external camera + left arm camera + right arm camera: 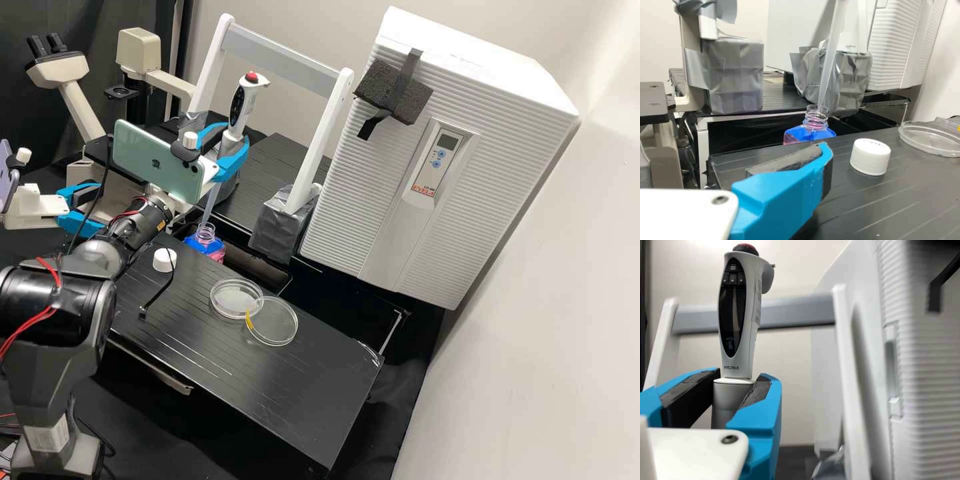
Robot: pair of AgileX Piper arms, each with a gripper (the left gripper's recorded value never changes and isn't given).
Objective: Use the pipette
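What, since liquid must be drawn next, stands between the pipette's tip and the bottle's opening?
Nothing visible. The bottle is uncapped, its white cap lies apart on the bench, and the tip of the pipette, held upright by the right gripper, sits at the open mouth.

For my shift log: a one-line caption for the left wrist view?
Pipette tip at the mouth of the open bottle of pink liquid, white cap standing apart on the bench.

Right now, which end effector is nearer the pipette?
Right. The right end effector is shut on the pipette, holding it over the bottle. The left end effector sits open at the edge of the bench, off to the side.
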